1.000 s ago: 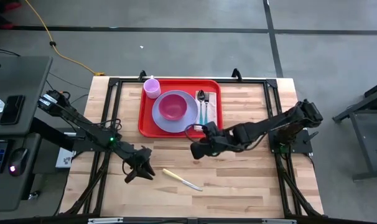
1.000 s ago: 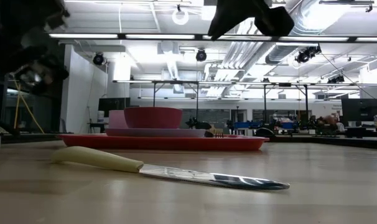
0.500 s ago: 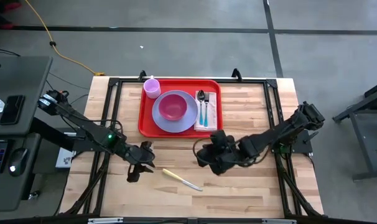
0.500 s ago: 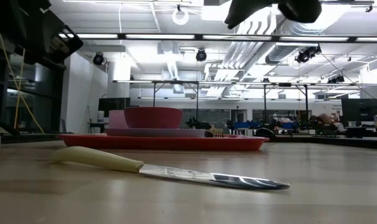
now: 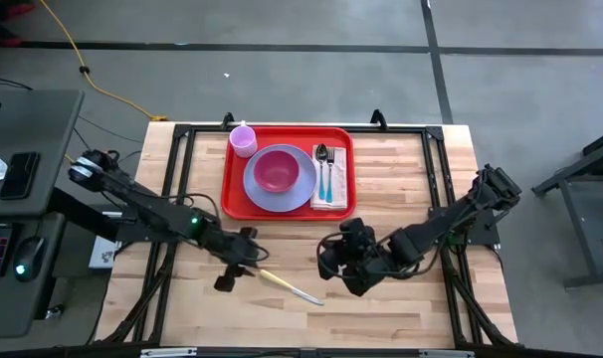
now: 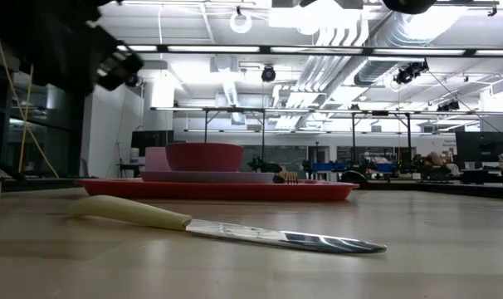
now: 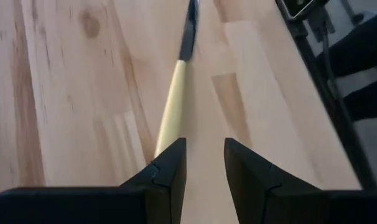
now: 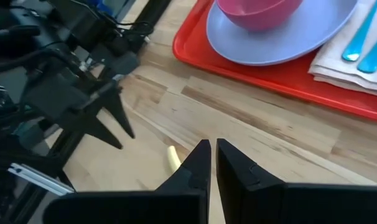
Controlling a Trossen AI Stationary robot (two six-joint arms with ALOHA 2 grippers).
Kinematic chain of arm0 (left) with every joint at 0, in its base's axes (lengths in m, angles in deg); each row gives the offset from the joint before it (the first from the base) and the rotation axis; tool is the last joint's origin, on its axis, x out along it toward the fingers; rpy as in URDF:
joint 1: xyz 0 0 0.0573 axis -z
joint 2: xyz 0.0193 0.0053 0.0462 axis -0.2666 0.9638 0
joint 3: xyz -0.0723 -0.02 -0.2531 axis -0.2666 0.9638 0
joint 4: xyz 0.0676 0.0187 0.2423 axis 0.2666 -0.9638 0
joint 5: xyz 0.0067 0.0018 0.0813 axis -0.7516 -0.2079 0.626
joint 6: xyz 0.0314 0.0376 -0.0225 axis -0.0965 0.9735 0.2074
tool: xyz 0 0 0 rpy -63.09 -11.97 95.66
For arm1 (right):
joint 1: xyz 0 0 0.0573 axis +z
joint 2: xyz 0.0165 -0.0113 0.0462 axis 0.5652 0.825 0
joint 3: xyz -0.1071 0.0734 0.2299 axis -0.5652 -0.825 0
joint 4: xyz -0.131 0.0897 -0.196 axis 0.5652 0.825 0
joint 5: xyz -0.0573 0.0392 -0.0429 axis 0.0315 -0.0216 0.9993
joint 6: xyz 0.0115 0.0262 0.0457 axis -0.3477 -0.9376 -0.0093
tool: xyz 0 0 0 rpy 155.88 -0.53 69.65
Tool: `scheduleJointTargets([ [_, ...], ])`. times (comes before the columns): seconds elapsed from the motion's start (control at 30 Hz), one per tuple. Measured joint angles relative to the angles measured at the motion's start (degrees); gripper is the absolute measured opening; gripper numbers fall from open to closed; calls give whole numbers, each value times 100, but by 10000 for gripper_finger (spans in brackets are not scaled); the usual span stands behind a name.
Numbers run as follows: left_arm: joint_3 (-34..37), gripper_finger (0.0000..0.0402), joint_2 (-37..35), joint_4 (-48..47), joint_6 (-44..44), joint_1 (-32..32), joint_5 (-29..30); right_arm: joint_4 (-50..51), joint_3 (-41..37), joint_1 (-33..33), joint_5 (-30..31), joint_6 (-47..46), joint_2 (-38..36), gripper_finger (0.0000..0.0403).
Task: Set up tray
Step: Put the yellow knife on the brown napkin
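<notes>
The red tray [image 5: 232, 194] lies at the table's far middle and holds a lavender plate [image 5: 301, 189] with a pink bowl [image 5: 278, 169], a lavender cup [image 5: 243, 140], and a napkin [image 5: 330, 197] with a spoon and fork. A knife [image 5: 291, 287] with a cream handle [image 7: 170, 106] lies flat on the wood near the front. My left gripper [image 5: 234, 276] is open, hovering just left of the handle's end, fingers [image 7: 170, 165] pointing along the knife. My right gripper [image 5: 328, 267] is shut and empty, above the table right of the knife.
Bare wood lies around the knife and right of the tray [image 5: 401, 169]. Black frame rails [image 5: 182, 159] run along the table's sides. In the right wrist view my left gripper [image 8: 107, 118] shows close across the knife's handle end [image 8: 172, 157].
My left gripper has gone toward the table's right edge, up to the knife's handle end, and stays open. My right gripper has drawn away from the tray toward the near edge and a little right. The knife has not moved.
</notes>
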State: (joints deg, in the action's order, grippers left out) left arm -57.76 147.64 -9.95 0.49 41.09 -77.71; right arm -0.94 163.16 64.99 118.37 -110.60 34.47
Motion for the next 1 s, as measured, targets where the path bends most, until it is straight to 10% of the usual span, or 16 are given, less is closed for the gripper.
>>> scheduleJointTargets([
  [1.0, -1043, 138, 2269, -166, 615, -394, -249, 1425, -13, 628, 1913, 1493, -925, 2],
])
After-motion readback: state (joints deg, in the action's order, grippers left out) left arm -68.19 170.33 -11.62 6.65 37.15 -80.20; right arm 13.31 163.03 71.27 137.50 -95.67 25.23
